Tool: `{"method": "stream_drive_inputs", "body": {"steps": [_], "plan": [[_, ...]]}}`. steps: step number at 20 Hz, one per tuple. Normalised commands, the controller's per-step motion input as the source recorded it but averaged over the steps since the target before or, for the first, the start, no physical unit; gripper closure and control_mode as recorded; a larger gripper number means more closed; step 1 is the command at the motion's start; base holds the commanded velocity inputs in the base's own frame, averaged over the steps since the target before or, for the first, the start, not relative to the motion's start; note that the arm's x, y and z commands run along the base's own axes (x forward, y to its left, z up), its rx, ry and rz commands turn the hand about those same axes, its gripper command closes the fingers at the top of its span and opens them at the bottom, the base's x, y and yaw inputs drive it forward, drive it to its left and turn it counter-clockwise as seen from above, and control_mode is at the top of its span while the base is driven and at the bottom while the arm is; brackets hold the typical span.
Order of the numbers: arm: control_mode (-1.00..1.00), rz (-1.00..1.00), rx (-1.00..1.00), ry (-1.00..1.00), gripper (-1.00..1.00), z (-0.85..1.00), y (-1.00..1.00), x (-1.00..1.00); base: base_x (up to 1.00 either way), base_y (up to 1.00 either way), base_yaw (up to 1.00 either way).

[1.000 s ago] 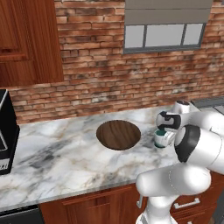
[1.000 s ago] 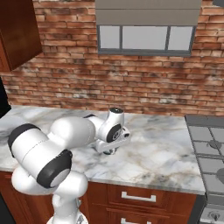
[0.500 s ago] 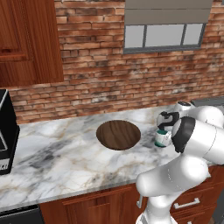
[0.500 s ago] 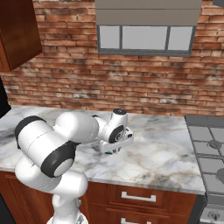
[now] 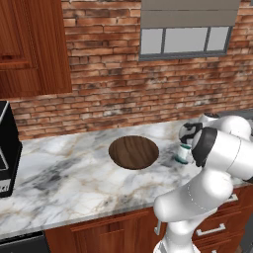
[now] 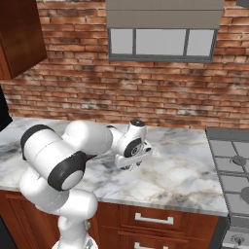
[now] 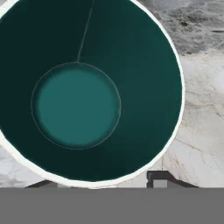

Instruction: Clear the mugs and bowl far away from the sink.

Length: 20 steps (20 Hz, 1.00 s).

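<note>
A teal mug with a white rim stands upright on the marble counter, to the right of the wide dark wooden bowl. My gripper hangs straight over the mug, pointing down. In the hand view I look into the mug from just above. My gripper is open, its fingertips spread apart at the mug's near rim. From the right, the arm hides the mug and the gripper sits low over the counter. The sink is out of view.
A black appliance stands at the counter's left end. A stove top adjoins the counter on the right. The brick wall with a window runs behind, and a wooden wall cabinet hangs at upper left.
The jaws have spread from shut to open over the mug. The mug and the bowl stay where they were.
</note>
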Motion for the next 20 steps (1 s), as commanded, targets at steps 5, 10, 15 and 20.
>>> {"method": "stream_drive_inputs", "body": {"steps": [5,10,15,20], "plan": [[-1.00,0.00,0.00,-0.02,-1.00,0.00,0.00,0.00,0.00,0.00,0.00],[-1.00,0.00,0.00,-0.06,-1.00,0.03,0.00,-0.04,0.00,0.00,0.00],[-1.00,0.00,0.00,-0.07,-1.00,0.13,0.04,-0.08,0.00,0.00,0.00],[-1.00,0.00,0.00,-0.01,-1.00,0.48,0.00,-0.35,0.00,0.00,0.00]]}}
